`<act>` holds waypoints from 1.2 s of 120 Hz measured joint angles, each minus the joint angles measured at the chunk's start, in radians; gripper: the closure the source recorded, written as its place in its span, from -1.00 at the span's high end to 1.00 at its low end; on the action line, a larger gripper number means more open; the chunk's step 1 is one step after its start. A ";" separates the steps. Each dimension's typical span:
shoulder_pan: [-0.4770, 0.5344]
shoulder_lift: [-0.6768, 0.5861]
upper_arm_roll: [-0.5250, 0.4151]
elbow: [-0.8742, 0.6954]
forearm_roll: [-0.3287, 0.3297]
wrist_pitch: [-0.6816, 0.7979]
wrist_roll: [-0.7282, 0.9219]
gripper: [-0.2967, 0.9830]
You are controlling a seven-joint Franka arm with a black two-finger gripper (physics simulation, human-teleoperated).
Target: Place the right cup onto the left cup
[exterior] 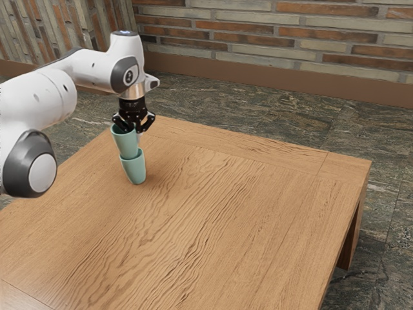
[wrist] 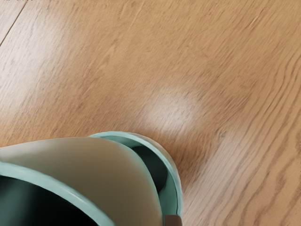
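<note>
My gripper [exterior: 135, 132] is at the upper cup's rim, shut on its wall, with one finger inside the cup and the other outside. This teal upper cup [exterior: 124, 143] leans slightly, its base at the mouth of the lower teal cup [exterior: 134, 169], which stands on the table. In the wrist view the upper cup [wrist: 89, 165] is large and close, covering much of the lower cup [wrist: 172, 181]. How deep its base sits, and whether it touches the lower cup, I cannot tell.
The wooden table [exterior: 245, 213] extends toward the exterior view's right and front. Its far edge lies a short way behind the cups, with stone floor [exterior: 277, 123] and a brick wall [exterior: 290, 32] beyond.
</note>
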 joint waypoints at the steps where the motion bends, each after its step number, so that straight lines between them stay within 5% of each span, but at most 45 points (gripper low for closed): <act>1: 0.000 0.002 0.000 0.004 0.000 -0.001 0.001 -0.68; 62: 0.013 0.029 0.019 0.025 -0.100 -0.013 0.052 -0.66; 83: 0.011 0.029 0.023 0.026 -0.121 -0.011 0.064 -0.07; 101: 0.010 0.009 0.023 0.027 -0.121 -0.022 0.073 0.23; 120: -0.013 -0.157 0.025 -0.007 -0.118 -0.054 0.106 0.38; 144: -0.185 -0.567 0.025 -0.365 -0.083 -0.082 0.242 0.46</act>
